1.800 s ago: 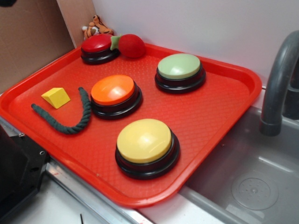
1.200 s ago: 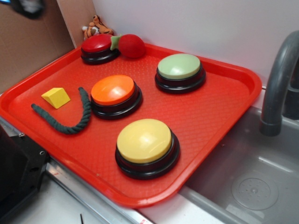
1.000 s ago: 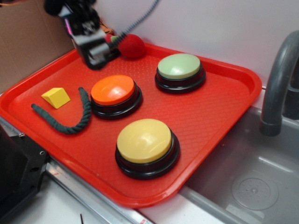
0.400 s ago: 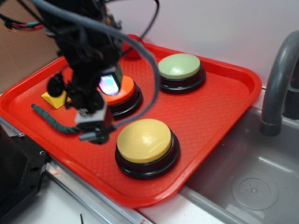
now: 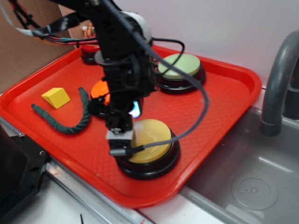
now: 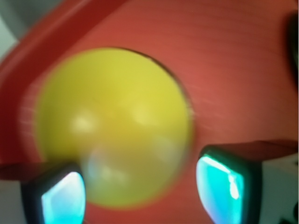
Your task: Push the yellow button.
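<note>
The gripper is over the yellow button, at the left part of its dome, so the approach seems done. The press itself is what is left — whether the gripper already touches the dome I cannot tell, and the dome does not look sunk.

In the wrist view the two fingertips stand apart, one at each side of the yellow button, which fills most of this blurred picture. So the gripper is open and holds nothing.

The yellow button is a large round dome with a pale yellow top on a glossy black base. It sits on the red tray close to the near edge, toward the corner next to the sink — the orange button is behind it, partly hidden by the arm.
</note>
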Robot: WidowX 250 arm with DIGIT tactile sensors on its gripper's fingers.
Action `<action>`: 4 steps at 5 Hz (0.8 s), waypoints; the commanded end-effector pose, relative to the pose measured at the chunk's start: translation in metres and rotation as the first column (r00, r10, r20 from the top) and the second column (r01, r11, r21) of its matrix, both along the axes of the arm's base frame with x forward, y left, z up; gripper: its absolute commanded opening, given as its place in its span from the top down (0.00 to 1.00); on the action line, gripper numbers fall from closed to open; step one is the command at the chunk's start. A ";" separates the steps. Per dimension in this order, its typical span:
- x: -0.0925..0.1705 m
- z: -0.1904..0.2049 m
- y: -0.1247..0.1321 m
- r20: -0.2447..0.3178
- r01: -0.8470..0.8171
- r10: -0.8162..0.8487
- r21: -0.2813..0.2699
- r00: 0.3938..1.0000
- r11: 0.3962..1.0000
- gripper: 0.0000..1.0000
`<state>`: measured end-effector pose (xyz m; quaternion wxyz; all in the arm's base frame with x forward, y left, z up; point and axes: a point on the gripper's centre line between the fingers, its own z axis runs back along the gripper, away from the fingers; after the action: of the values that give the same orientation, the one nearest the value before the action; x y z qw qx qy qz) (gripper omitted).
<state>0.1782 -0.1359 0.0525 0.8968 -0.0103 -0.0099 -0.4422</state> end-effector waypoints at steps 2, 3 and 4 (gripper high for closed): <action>-0.010 0.035 -0.006 0.046 -0.001 0.001 -0.005 0.999 1.000 0.00; -0.013 0.057 -0.005 0.017 -0.039 0.038 0.026 0.999 0.999 0.00; -0.016 0.071 -0.005 -0.010 -0.067 0.068 0.033 0.998 0.997 0.00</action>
<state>0.1693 -0.1305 0.1053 0.9131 0.0133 0.0322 -0.4061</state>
